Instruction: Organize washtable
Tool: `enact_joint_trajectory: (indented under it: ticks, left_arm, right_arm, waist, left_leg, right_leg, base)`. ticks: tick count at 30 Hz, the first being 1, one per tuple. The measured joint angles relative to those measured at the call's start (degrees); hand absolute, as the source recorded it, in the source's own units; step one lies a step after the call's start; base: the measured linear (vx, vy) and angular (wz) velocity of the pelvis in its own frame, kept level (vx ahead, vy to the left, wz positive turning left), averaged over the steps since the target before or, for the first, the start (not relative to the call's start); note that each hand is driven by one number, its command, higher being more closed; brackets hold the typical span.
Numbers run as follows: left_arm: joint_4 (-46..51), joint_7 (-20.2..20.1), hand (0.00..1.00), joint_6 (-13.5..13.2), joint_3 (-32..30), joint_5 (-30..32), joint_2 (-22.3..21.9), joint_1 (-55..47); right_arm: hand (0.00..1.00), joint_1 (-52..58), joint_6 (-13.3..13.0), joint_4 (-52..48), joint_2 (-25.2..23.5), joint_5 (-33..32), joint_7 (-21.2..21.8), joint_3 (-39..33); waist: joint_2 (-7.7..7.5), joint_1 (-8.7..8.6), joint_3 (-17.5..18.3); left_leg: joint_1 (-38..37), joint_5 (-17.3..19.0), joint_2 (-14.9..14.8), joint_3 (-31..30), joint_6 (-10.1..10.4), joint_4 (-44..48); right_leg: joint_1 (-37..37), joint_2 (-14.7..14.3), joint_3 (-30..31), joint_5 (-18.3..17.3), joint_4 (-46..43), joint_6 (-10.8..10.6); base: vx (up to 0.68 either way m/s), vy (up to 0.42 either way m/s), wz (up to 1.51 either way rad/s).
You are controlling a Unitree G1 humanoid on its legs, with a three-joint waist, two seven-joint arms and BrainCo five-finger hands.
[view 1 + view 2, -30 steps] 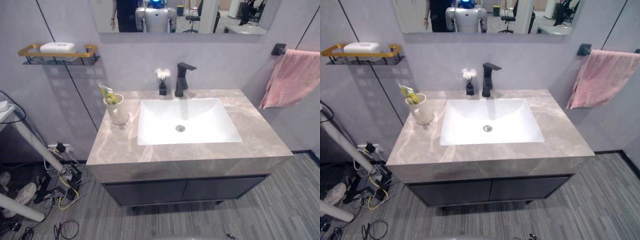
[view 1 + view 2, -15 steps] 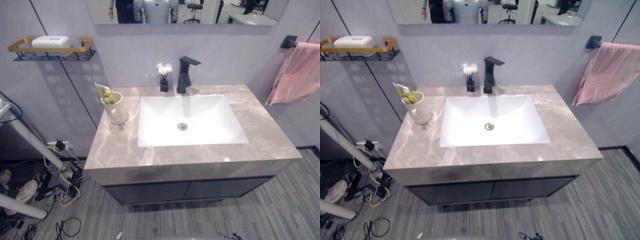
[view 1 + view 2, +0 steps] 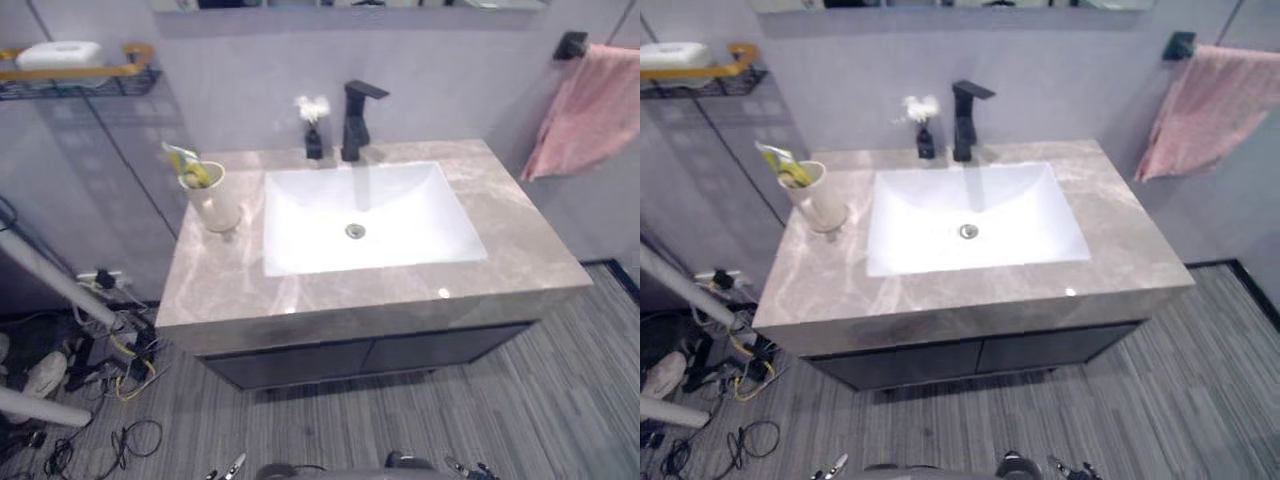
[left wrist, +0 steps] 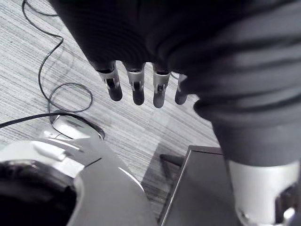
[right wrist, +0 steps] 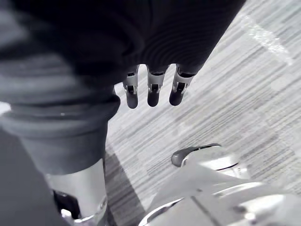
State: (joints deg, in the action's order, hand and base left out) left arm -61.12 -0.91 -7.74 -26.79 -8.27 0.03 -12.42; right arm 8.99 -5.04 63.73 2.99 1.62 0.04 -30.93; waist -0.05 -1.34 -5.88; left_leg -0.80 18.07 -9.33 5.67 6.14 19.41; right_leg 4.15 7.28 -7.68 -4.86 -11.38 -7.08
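Marble-veined countertop rims a rectangular white basin; left hand and right hand hang straight-fingered, empty.

Close on left hand: dark ribbed cover over back and wrist, matte black, fine ridges running across. Silver fingers emerge from it in a row, dark rounded tips, small dark insets along silver sections. Apart from them, thumb: dark sleeve, then smooth silver cylinder. Over to right hand, same build: ribbed black cover, silver fingers with dark tips, thumb silver below dark cuff.
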Motion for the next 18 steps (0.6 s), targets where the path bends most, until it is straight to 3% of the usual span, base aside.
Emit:
enact_joint_trajectory:
  ticks: [3,5,6,7,8,9,11,12,13,14,15,16,18]
  left_arm:
    - [0.0,0.1,0.00,-0.1,-0.4,0.0,-0.5,-0.1]
    - [0.1,0.0,0.00,-0.1,-0.5,0.0,-0.4,1.2]
    - [0.2,0.0,0.00,-0.1,-0.6,0.0,-0.7,1.5]
    - [0.9,-0.1,0.00,-0.1,-0.8,0.0,-1.8,2.7]
    - [1.5,-0.1,0.00,-0.3,-0.6,0.0,-2.1,2.7]
    - [2.2,-0.2,0.00,-0.4,0.3,0.0,-2.1,2.3]
    - [2.1,-0.2,0.00,-0.3,0.4,-0.1,-1.9,1.8]
    - [1.8,-0.2,0.00,-0.2,1.4,-0.1,-1.0,1.6]
    - [1.4,-0.2,0.00,0.1,1.1,-0.1,0.1,1.0]
    - [0.5,-0.2,0.00,0.1,1.2,-0.1,0.1,0.9]
    - [-0.6,-0.3,0.00,0.1,1.7,-0.3,0.2,0.5]
    - [-1.1,-0.2,0.00,-0.4,2.2,-0.8,-0.7,-0.3]
    - [-1.6,0.1,0.00,-0.1,3.1,-1.1,0.8,1.2]
  right_arm:
    - [0.00,-0.3,0.3,-2.2,-1.0,0.0,0.3,0.2]
    - [0.00,-0.5,0.4,-3.1,-1.6,-0.5,0.2,0.5]
    - [0.00,-0.6,0.4,-3.4,-1.6,-0.7,0.2,0.5]
    - [0.00,-1.1,0.6,-4.9,-1.5,-1.1,0.1,-0.1]
    - [0.00,-0.7,0.6,-4.9,-1.3,-1.1,0.1,-0.2]
    - [0.00,0.6,0.6,-4.2,-1.2,-1.0,0.0,-0.8]
    - [0.00,0.4,0.7,-2.8,-1.2,-1.0,0.1,-1.2]
    - [0.00,-0.5,1.1,-0.1,-0.7,-0.6,0.1,-1.3]
    - [0.00,-2.0,1.3,0.6,-0.2,0.1,0.0,-1.3]
    - [0.00,-2.2,1.2,0.4,-0.2,0.3,0.0,-1.4]
    - [0.00,-3.4,1.3,1.0,0.2,0.7,-0.1,-1.2]
    - [0.00,-4.8,1.3,1.4,2.5,0.8,-0.2,-2.0]
    - [0.00,-6.6,1.2,2.6,2.3,0.9,-0.1,-1.7]
  waist:
    - [0.32,0.21,0.1]
    - [0.33,0.53,0.2]
    - [1.20,0.92,0.4]
    - [2.21,1.88,0.2]
    - [2.47,1.94,0.1]
    - [2.87,1.98,0.0]
    - [2.60,2.13,1.2]
    - [1.79,2.13,1.9]
    - [1.15,3.02,2.3]
    - [1.37,3.69,2.2]
    - [0.83,5.37,3.4]
    - [2.71,5.19,4.7]
    - [1.31,5.33,5.2]
  left_leg:
    - [0.0,1.7,-0.4,5.6,-0.6,1.6]
    - [0.8,2.4,-0.4,11.3,-2.3,2.3]
    - [0.8,2.0,-0.6,13.0,-3.0,1.3]
    - [-0.1,0.8,-1.4,18.1,-4.5,-1.1]
    - [-1.1,0.5,-0.8,19.0,-4.9,-1.9]
    - [-4.1,-0.1,0.7,22.2,-5.7,-4.1]
    - [-4.6,-0.3,1.7,24.8,-6.0,-4.9]
    - [-4.9,-0.4,2.7,28.2,-6.1,-4.3]
    - [-2.9,-0.5,1.2,30.5,-6.3,2.1]
    - [-0.4,-1.2,-0.9,30.3,-8.5,8.0]
    - [3.6,0.8,2.2,28.3,-7.4,5.1]
    - [5.2,-9.8,2.2,26.4,-8.4,-8.9]
    - [6.0,-9.5,2.7,30.0,-7.9,-6.8]
  right_leg:
    - [2.8,-1.0,5.7,2.1,-0.2,0.0]
    - [5.2,-1.7,5.9,8.9,3.8,1.2]
    - [4.9,-2.3,5.7,12.5,7.2,2.3]
    - [6.4,0.0,-3.9,7.6,-1.6,4.5]
    - [6.6,1.9,-8.0,3.2,-8.7,5.9]
    - [3.9,6.4,-15.7,-2.7,-20.5,7.6]
    - [0.9,10.3,-21.8,-4.6,-27.0,8.9]
    - [-2.1,14.0,-26.2,-4.7,-29.3,8.5]
    - [-3.2,12.8,-28.5,-3.7,-23.1,9.8]
    - [-4.2,11.2,-28.5,-2.6,-19.2,10.6]
    - [-4.5,10.2,-24.2,-1.2,-10.8,9.5]
    - [-3.8,10.1,-24.6,-3.5,-12.9,7.7]
    - [-3.2,13.6,-25.0,-4.4,-13.3,3.8]
  base:
    - [-0.01,0.109,-1.20]
    - [-0.10,0.141,-1.37]
    - [-0.17,0.147,-1.40]
    - [-0.14,0.133,-1.11]
    - [-0.11,0.176,-1.21]
    - [-0.04,0.177,-0.71]
    - [-0.01,0.135,-0.90]
    - [0.00,-0.004,-1.70]
    - [0.00,-0.060,-1.83]
    - [-0.07,-0.129,-2.09]
    - [-0.16,-0.104,-1.92]
    - [-0.18,-0.093,-1.89]
    - [-0.07,-0.059,-1.33]
